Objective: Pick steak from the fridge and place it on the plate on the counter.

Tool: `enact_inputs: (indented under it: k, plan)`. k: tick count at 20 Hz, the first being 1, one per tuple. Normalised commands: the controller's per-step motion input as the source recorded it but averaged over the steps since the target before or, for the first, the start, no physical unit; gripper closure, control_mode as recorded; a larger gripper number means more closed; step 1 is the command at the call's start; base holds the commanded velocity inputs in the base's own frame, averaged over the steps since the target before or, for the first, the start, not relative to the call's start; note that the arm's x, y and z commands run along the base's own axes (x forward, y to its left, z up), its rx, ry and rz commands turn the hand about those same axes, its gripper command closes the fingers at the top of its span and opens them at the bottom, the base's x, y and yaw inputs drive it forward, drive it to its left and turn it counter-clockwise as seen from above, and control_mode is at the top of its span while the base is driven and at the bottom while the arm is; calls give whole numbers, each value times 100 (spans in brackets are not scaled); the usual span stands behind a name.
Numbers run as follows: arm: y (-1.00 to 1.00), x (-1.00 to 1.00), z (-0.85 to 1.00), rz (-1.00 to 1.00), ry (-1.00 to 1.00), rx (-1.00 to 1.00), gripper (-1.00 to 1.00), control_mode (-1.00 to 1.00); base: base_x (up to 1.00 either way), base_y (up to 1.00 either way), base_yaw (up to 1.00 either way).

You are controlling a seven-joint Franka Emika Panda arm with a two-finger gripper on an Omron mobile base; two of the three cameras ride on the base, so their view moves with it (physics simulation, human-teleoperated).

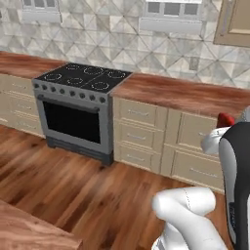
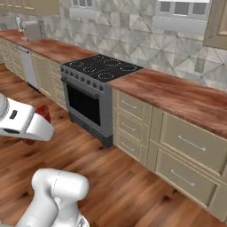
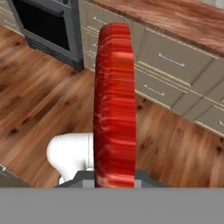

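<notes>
Gripper (image 3: 114, 183) clamped on red raw-meat steak (image 3: 114, 105) standing edge-on, above wood floor (image 3: 39, 105), reddish-brown wood-grain counter (image 3: 175, 19) beyond

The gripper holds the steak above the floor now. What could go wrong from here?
1. The steak stands on edge in the shut gripper, over bare wood floor; a slip would probably drop it there.
2. It sticks out far past the hand, so a swing toward the counter could knock it against the edge or the drawers.
</notes>
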Motion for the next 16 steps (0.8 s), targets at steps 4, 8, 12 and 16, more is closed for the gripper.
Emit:
enact_inputs:
  k: [4, 8, 12, 16]
  plan:
    - [0, 0, 0, 0, 0, 0, 100, 100, 48, -5, 87]
    - [0, 0, 0, 0, 0, 0, 100, 100, 47, -5, 87]
    - [0, 0, 0, 0, 0, 0, 100, 100, 46, -9, 88]
    - [0, 0, 0, 0, 0, 0, 100, 100, 58, -26, 80]
